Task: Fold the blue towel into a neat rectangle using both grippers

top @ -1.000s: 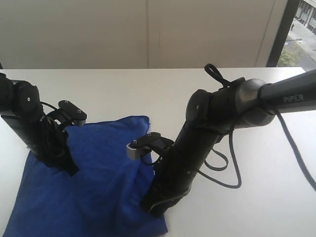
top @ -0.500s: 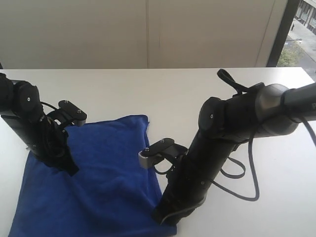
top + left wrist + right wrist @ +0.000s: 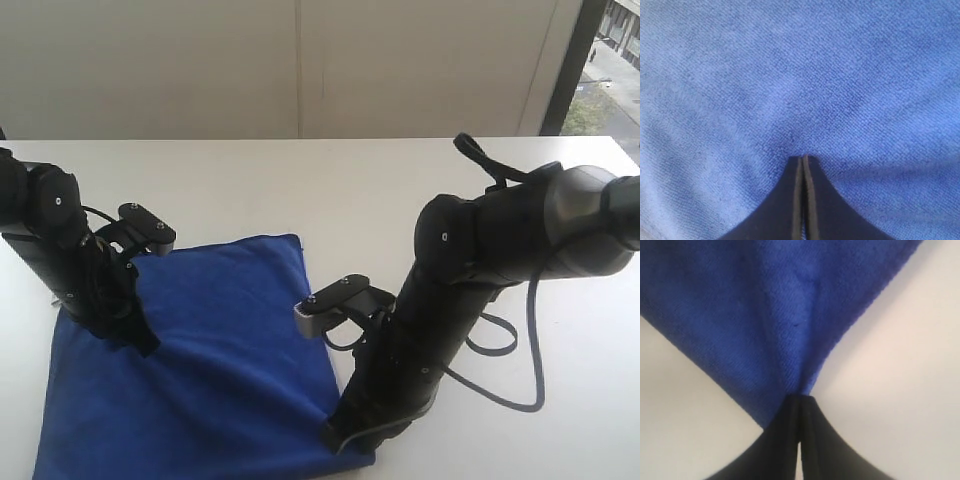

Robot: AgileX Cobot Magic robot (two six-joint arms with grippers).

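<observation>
The blue towel (image 3: pixel 210 350) lies spread on the white table (image 3: pixel 330 190), its far corner near the middle. My left gripper (image 3: pixel 145 343) points down on the towel's left part. In the left wrist view its jaws (image 3: pixel 803 157) are shut, with the blue towel (image 3: pixel 800 75) puckering toward the tips. My right gripper (image 3: pixel 345 440) is down at the towel's near right corner. In the right wrist view the right gripper (image 3: pixel 801 396) is shut on the tip of that corner, and the blue towel (image 3: pixel 765 300) fans out from it, pulled taut.
A black cable (image 3: pixel 510 350) hangs in a loop from the right arm. A pale wall (image 3: pixel 300 60) and a window strip (image 3: pixel 610 60) stand behind the table's far edge. The towel's near edge runs out of the exterior view.
My right gripper has moved right and nearer with the towel's corner, drawing the bunched cloth out flatter and wider. The left arm has stayed put.
</observation>
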